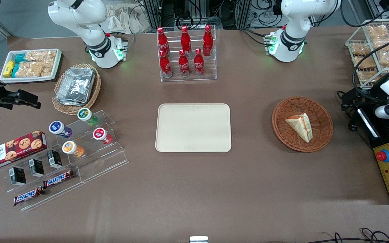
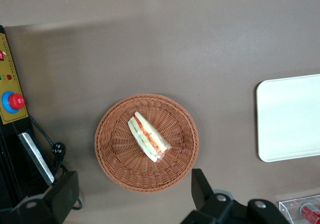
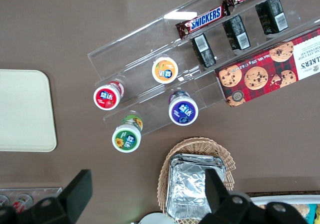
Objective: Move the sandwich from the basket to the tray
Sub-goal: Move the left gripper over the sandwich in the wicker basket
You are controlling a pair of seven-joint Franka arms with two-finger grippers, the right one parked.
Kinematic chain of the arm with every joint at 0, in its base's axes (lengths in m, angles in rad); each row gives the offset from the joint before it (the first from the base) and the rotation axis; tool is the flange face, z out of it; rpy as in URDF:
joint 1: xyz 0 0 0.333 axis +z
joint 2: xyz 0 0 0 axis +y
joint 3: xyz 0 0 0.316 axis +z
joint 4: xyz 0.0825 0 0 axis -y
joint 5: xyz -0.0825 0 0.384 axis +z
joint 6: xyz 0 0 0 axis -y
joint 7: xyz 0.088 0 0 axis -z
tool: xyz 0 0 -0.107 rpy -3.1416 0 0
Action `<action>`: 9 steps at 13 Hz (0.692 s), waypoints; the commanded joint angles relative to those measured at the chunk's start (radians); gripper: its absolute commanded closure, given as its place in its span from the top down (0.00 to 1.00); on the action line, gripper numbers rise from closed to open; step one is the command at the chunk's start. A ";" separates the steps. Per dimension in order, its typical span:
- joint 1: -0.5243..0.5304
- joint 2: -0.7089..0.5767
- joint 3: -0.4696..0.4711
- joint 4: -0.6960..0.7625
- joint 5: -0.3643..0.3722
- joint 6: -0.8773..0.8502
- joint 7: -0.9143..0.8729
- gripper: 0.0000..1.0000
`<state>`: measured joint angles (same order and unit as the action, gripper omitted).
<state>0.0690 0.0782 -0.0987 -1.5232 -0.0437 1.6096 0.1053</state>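
Sandwich lies in the basket, so nothing is done yet; the tray beside the basket is bare. Claw hangs spread off to the side of the basket, holding nothing.

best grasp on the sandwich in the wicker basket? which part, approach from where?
Come straight down on the sandwich: it lies flat in the shallow basket, and the rim would likely block a sideways approach. Close across the two long bread faces at mid-length, where the wedge looks narrow enough to span. The gripper hangs open off to the side of the basket, so probably a move over it, a descent and some wrist turn are needed.
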 commanded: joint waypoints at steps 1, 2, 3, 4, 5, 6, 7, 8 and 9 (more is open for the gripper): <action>-0.009 0.034 -0.003 0.069 0.013 -0.033 -0.039 1.00; -0.009 0.038 -0.003 0.074 -0.001 -0.040 -0.073 1.00; -0.009 0.041 -0.003 0.081 -0.004 -0.052 -0.091 1.00; -0.009 0.038 -0.013 0.074 0.007 -0.057 -0.137 1.00; -0.008 0.032 -0.031 0.057 0.010 -0.072 -0.250 1.00; -0.008 0.026 -0.035 0.014 0.010 -0.076 -0.406 1.00; -0.008 0.006 -0.044 -0.038 0.013 -0.071 -0.524 1.00; -0.008 -0.020 -0.047 -0.104 0.015 -0.047 -0.591 1.00; -0.008 -0.064 -0.047 -0.186 0.015 0.008 -0.633 1.00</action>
<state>0.0649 0.0942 -0.1446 -1.5672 -0.0417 1.5517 -0.4146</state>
